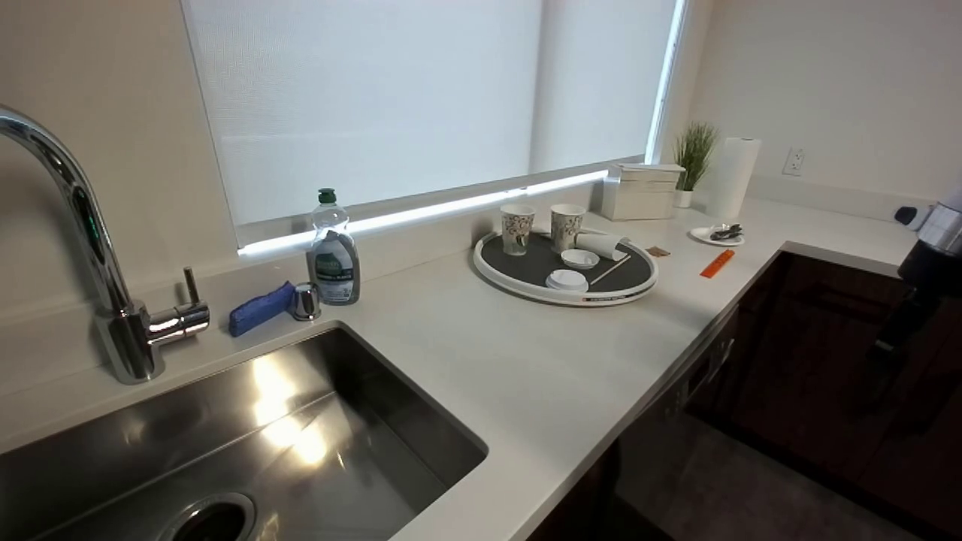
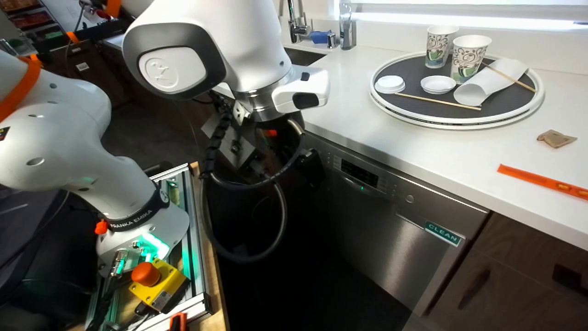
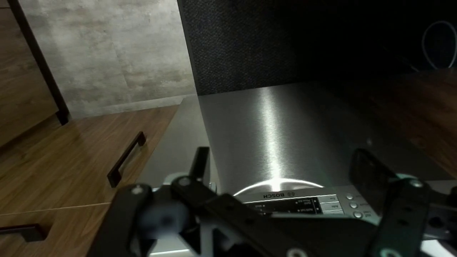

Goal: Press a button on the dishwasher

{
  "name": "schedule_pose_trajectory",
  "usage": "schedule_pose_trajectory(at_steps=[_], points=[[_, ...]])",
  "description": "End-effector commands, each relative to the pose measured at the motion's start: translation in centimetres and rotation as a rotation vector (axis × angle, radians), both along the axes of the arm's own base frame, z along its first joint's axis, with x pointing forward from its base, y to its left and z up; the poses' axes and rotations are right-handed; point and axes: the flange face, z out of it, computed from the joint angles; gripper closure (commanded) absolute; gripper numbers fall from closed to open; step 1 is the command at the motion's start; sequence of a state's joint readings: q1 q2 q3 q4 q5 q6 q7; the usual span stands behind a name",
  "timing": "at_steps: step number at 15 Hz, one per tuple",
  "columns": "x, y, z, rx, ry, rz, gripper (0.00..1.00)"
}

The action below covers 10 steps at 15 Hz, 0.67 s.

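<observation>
The dishwasher (image 2: 381, 234) has a brushed steel front under the counter. It shows steeply from the side in an exterior view (image 1: 680, 394) and fills the middle of the wrist view (image 3: 242, 139). Its control panel (image 2: 360, 174) has a dark display and a small green light. In the wrist view several round buttons (image 3: 353, 205) and rectangular buttons (image 3: 330, 207) show upside down, close to the right finger. My gripper (image 3: 282, 151) is open and empty, fingers wide apart. In an exterior view the gripper (image 2: 312, 168) is at the panel's left end. I cannot tell whether it touches.
The white countertop (image 2: 349, 105) overhangs the dishwasher. A round tray (image 2: 496, 120) with cups and lids stands on it. An orange level (image 2: 542, 182) lies near its edge. A cable loop (image 2: 282, 220) hangs from the arm. Wooden cabinets (image 2: 510, 276) flank the dishwasher.
</observation>
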<state>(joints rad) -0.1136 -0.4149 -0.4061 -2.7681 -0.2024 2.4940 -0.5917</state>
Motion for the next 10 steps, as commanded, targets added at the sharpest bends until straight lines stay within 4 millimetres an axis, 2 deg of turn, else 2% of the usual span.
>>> schedule_pose_trajectory(at_steps=[1,5,10], points=[[0.2,0.2,-0.2,-0.009,0.007,0.010,0.00],[0.9,-1.1,-2.0,-0.047,-0.030,0.006,0.00],[1.4,-3.5,-5.8,-0.102,-0.107,0.005,0.00]])
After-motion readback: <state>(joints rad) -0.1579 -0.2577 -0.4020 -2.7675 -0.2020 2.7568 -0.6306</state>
